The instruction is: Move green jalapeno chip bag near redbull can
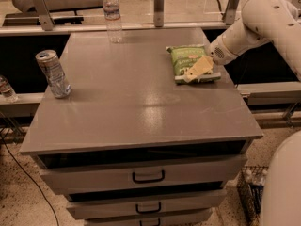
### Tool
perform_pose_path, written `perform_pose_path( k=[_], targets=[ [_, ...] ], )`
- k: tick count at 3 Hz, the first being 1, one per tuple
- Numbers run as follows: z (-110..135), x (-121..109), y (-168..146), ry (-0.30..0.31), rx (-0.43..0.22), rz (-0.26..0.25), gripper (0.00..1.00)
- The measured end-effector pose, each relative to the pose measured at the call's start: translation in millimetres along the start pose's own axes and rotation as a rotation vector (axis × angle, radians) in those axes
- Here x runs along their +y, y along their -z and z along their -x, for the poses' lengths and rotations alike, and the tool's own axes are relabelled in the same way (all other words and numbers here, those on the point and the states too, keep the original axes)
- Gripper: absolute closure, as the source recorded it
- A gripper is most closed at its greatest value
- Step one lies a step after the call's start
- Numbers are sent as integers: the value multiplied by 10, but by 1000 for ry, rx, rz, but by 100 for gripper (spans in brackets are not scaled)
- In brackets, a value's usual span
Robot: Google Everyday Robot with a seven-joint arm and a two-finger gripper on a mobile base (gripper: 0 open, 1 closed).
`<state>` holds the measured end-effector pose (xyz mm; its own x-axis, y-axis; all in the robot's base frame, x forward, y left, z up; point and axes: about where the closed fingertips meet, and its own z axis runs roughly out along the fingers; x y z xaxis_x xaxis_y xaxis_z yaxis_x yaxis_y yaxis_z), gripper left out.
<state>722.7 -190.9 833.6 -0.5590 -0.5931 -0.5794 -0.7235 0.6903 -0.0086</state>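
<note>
The green jalapeno chip bag point(187, 61) lies flat on the right side of the grey cabinet top point(136, 93), near its right edge. My gripper point(196, 69) comes in from the right on a white arm, and its pale fingers rest over the bag's right half. The redbull can point(52, 73) stands upright, slightly tilted in view, at the far left edge of the top, far from the bag.
A clear water bottle point(112, 15) with a white cap stands at the back of the top, left of centre. A wire basket point(251, 191) of packets sits on the floor at the lower right. Drawers with dark handles point(148, 177) face front.
</note>
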Motion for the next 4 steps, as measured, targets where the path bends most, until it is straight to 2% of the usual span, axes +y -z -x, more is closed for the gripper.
perform_pose_path(
  k=[1, 3, 4],
  targets=[
    [-12, -41, -21, -5, 2, -11, 40],
    [274, 28, 203, 73, -51, -57, 87],
    [461, 103, 359, 121, -98, -69, 100]
  ],
)
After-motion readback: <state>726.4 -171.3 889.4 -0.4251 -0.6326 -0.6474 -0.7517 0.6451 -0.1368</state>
